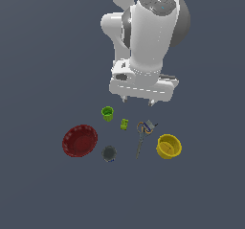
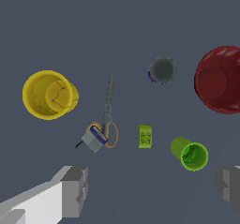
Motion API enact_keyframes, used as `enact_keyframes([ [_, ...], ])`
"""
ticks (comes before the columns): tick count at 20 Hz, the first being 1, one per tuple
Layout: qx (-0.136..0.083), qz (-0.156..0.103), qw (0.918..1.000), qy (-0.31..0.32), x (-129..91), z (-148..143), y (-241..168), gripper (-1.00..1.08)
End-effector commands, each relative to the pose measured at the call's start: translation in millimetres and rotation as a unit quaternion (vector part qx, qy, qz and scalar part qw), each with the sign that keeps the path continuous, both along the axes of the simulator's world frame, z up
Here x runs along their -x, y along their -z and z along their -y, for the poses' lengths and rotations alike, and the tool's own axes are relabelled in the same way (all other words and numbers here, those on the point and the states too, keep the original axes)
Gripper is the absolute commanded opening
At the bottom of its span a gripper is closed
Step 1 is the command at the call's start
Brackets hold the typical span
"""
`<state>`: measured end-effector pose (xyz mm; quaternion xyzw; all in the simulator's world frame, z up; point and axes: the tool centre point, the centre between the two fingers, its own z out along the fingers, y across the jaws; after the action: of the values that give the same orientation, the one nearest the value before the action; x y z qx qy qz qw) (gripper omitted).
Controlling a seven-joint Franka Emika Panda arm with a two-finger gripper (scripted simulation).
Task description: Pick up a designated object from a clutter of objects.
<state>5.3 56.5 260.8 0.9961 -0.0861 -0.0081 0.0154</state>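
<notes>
Hovering spread-fingered above the clutter, the gripper (image 1: 139, 100) should centre over the grey-blue block (image 2: 94, 138) touching the scissors (image 2: 108, 113), avoiding the orange handles.

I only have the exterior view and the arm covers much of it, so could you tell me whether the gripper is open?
Observer: Yes, the wrist view shows the gripper open, fingers wide apart and empty.
Operator: Thank you. Where exactly is the grey-blue block?
Observer: The grey-blue block lies against the handles of the orange-handled scissors.
Operator: Is anything in the green cup?
Observer: The green cup looks empty inside.
</notes>
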Motion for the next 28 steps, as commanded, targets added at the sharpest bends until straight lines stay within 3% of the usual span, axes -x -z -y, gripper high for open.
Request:
enact_keyframes([
  [1,0.000,0.002,0.9997,0.026,0,-7,13,1.00],
  [14,-0.003,0.008,0.9870,0.161,4,-40,77,1.00],
  [21,-0.005,0.011,0.9726,0.232,11,-57,110,1.00],
  [28,-0.007,0.013,0.9530,0.303,20,-74,143,1.00],
])
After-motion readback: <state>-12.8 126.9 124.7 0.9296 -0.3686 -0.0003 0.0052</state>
